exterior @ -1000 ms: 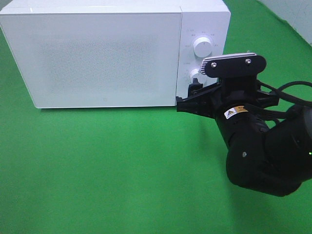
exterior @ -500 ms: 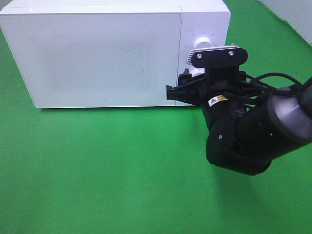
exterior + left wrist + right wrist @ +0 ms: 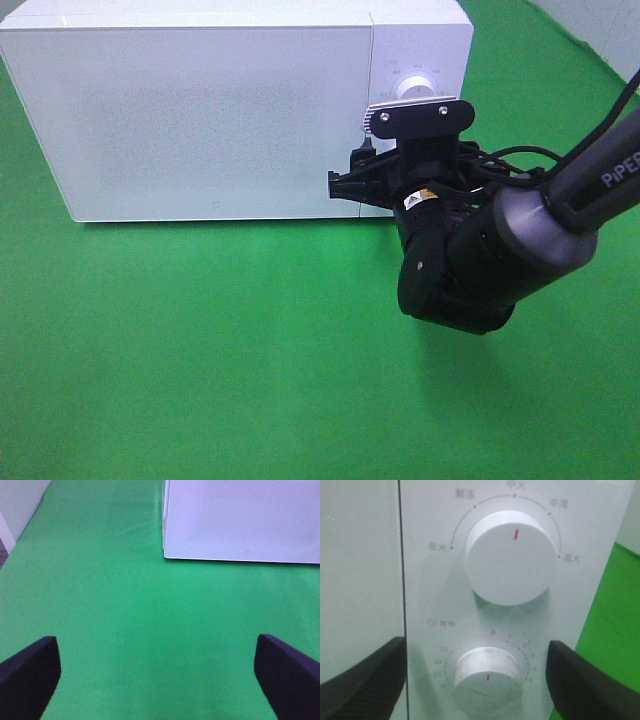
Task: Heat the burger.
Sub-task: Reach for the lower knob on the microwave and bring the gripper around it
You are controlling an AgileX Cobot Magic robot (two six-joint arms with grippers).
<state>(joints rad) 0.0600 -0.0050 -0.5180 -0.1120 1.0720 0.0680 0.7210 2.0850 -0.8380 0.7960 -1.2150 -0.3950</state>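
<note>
Off to the left, the left gripper (image 3: pixel 156 665) hangs spread wide and empty over the green cloth (image 3: pixel 150 610), near the left corner of the microwave (image 3: pixel 220 120). The microwave is shut and the burger shows nowhere, so it is perhaps inside. At the right-hand panel the right gripper (image 3: pixel 476 652), jaws apart and holding nothing, straddles the timer knob (image 3: pixel 487 677). It should probably centre on the knob, close squarely, then twist without slipping.

Microwave (image 3: pixel 425 35) white; door (image 3: pixel 200 110) finely dot-speckled grey. Power dial (image 3: pixel 511 557) and timer dial (image 3: pixel 487 677) white, each with a red marker line. Cloth (image 3: pixel 200 350) green. My right gripper (image 3: pixel 476 682) black.
</note>
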